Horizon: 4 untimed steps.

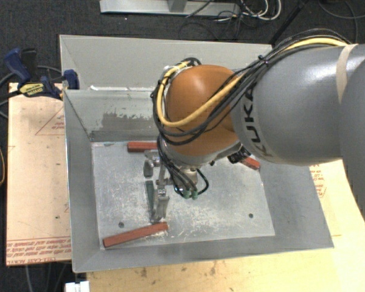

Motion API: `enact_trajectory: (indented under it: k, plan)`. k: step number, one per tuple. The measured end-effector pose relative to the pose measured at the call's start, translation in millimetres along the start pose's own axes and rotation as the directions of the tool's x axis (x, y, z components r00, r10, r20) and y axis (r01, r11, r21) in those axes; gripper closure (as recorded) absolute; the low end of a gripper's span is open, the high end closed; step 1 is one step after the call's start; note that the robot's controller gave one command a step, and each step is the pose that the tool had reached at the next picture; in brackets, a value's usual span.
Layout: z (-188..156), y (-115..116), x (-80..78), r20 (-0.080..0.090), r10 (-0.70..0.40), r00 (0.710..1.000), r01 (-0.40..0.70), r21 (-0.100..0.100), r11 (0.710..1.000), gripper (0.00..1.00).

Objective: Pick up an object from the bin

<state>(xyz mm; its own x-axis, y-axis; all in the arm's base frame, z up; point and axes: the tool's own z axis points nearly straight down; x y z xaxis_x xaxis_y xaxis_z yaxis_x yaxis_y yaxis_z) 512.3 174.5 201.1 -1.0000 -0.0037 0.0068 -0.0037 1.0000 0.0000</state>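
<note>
Where the scratched, dull grey floor of the bin (231, 215) nears its front wall, a flat red-brown stick (134, 236) is laid at a slant. Just above its right end the slim metal gripper (157, 218) is poised, under a smooth orange wrist cover (198, 102). How far it is opened cannot be told.

Bright, even light falls from overhead. Around the jaws the bin (78, 181) floor is pale with a dull, mottled sheen and no hard glare. Above the jaws the orange cover (201, 96) carries a soft highlight, with shadow pooled under it. To their right the grey arm (304, 108) gleams along its top. The floor (24, 17) beyond the bin is dark.
</note>
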Motion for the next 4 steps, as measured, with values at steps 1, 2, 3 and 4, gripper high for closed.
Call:
enact_trajectory:
  k: [1, 2, 3, 4]
  plan:
    - [124.0, -7.3, 18.9, 0.009, -0.279, 0.960, 0.279, 0.001, 0.960, 0.00]
    - [123.1, -7.3, 19.4, 0.006, -0.279, 0.960, 0.279, 0.001, 0.960, 1.00]
    - [-5.1, 23.0, -3.2, 0.019, -0.300, 0.954, 0.300, 0.000, 0.954, 1.00]
    - [-147.6, 49.4, 15.9, 0.019, -0.265, 0.964, 0.265, -0.001, 0.964, 1.00]
